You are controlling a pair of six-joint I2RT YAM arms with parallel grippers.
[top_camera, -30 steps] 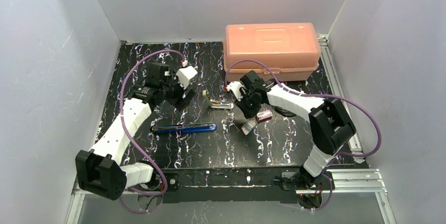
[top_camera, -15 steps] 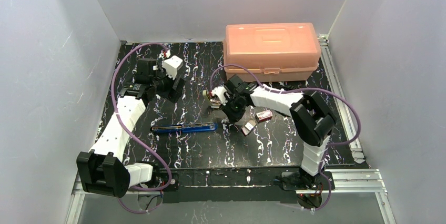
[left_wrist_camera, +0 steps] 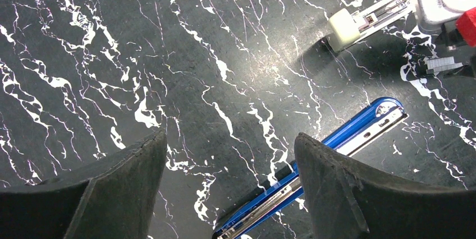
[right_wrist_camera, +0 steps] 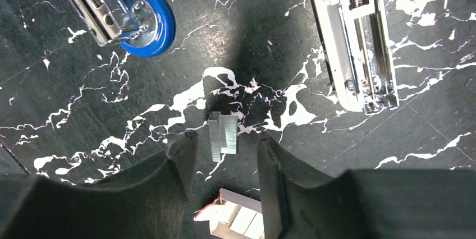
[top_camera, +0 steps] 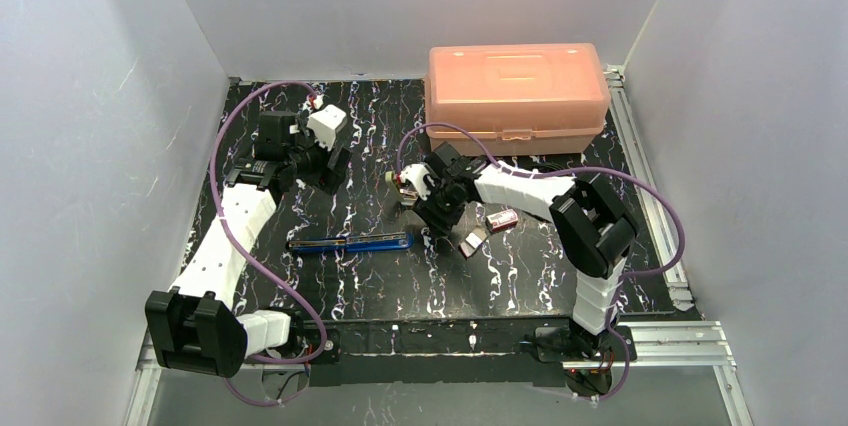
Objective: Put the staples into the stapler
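A short silvery strip of staples lies on the black marbled table. My right gripper is open just above it, with one finger on each side and neither touching. The pale slide-out tray lies under the wrist, and the red box is to its right. The open blue stapler lies left of the right gripper; its end shows in the right wrist view. A silver stapler part lies at the far side. My left gripper is open and empty, above the blue stapler.
An orange plastic case stands at the back right. White walls enclose the table on three sides. A black coiled cable lies partly hidden under the right arm. Purple cables loop over both arms.
My right gripper moved left from the red box to over the staples strip. My left gripper drew back to the left, away from the silver part.
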